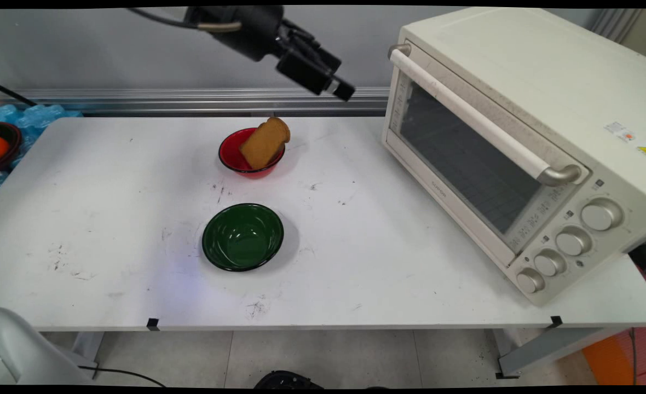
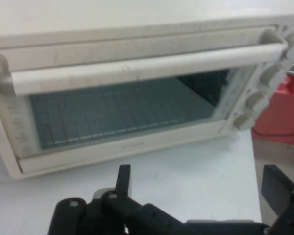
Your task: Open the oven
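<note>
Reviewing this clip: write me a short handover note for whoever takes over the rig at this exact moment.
Gripper: open, holding nothing, raised above the table's far side and pointed at the toaster oven.
Toaster oven: at the table's right end, door shut, handle across the top of the door, knobs at its near end.
Red bowl: on the table below the gripper, with a slice of bread leaning in it and sticking out over the rim.
Green bowl: nearer the camera, nothing in it.
Nothing is touched by the gripper.
</note>
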Action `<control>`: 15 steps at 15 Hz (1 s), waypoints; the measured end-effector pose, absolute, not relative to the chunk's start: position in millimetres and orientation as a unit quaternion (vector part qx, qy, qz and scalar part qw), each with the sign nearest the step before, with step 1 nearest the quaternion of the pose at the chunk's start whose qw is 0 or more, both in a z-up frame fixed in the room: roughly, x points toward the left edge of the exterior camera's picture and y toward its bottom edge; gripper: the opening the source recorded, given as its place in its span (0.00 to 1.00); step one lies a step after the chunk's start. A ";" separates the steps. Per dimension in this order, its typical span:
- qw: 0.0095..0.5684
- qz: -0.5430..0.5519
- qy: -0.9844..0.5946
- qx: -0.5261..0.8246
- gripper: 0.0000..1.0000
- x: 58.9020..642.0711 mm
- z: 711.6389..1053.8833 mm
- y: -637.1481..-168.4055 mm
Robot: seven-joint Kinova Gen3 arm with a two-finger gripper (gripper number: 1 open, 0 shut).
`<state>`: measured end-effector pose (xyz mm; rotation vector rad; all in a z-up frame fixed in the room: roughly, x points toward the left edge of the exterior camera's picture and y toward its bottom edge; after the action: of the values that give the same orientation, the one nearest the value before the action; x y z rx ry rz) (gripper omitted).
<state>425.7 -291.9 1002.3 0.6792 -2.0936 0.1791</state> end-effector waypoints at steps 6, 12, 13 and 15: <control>0.435 0.101 -0.841 0.307 1.00 386.5 1022.9 -309.3; 0.412 0.125 -0.839 0.332 1.00 354.3 1035.3 -328.1; 0.409 0.128 -0.840 0.334 1.00 351.0 1036.2 -330.2; 0.403 0.135 -0.839 0.339 1.00 342.7 1037.9 -335.8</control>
<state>342.7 -335.8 1037.9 0.8553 -2.1203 0.3398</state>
